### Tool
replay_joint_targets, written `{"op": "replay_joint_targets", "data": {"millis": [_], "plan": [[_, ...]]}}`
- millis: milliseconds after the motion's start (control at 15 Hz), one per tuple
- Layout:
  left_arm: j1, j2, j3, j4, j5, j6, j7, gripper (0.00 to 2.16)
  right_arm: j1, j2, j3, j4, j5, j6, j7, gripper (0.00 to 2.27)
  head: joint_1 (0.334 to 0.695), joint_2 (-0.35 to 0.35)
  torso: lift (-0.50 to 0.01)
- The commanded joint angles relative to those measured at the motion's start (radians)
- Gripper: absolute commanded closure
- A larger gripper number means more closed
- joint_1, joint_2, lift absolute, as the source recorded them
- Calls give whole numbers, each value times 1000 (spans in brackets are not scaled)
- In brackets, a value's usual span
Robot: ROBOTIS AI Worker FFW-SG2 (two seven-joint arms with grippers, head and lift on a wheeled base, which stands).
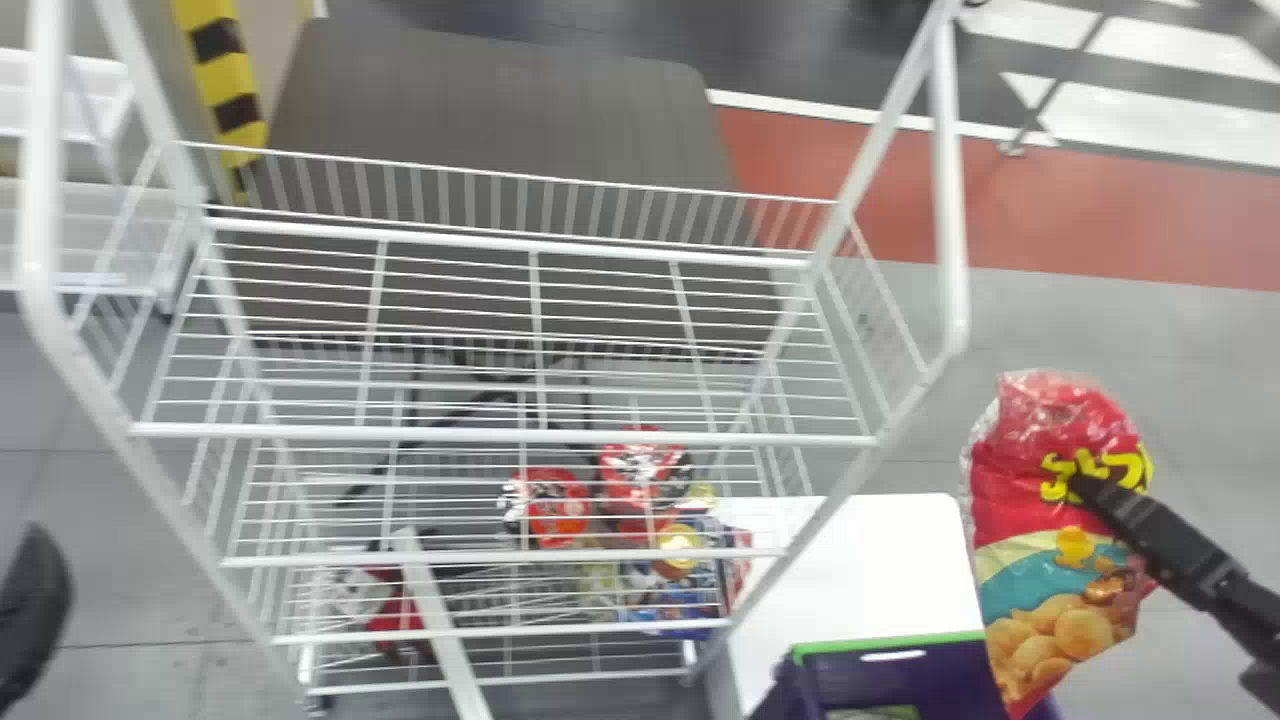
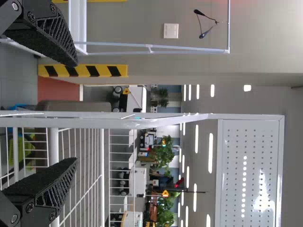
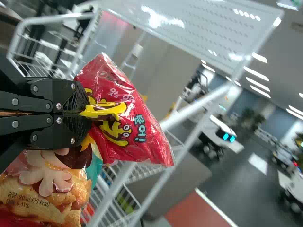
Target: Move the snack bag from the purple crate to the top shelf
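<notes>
The right hand is pinching the snack bag by a fold, up in the air by the purple crate, outside the shelf's side. The left hand is open and holds nothing. The white post could snag the bag if it goes sideways too soon. The fat bottom could swing and pull the fold loose. Let go too near the front bar of the top shelf, it might tumble off, since I see no tall fence there.

Rows of ceiling lights give the room bright light. White glare blots parts of the perforated white panel, and small, sharp highlights glint along the snack bag's crinkled red film.
</notes>
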Motion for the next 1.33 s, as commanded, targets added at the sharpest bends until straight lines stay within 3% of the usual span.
{"op": "replay_joint_targets", "data": {"millis": [0,133,333,733,933,1133,1267], "plan": [[4,-3,-9,0,0,-13,3,107,-1,1,142,-23,4,2,-3,1932,695,-109,0],[10,-3,-14,-2,0,-25,3,107,11,1,285,-20,45,-160,-9,1932,695,-40,0],[16,-4,-20,-3,-1,-31,5,107,39,1,532,12,123,-592,-34,1932,695,26,0],[31,-4,-22,-5,-5,-84,11,107,-39,1,963,216,376,-1200,-187,1932,695,150,0],[36,-3,-14,-12,-5,-87,11,107,-122,1,1083,431,476,-1537,-255,1932,695,197,0],[36,-1,-9,-14,-3,-87,11,107,-226,1,1149,628,544,-1626,-305,1929,695,227,0],[35,0,-5,-12,0,-87,11,107,-286,1,1166,718,565,-1623,-382,1693,695,243,0]]}}
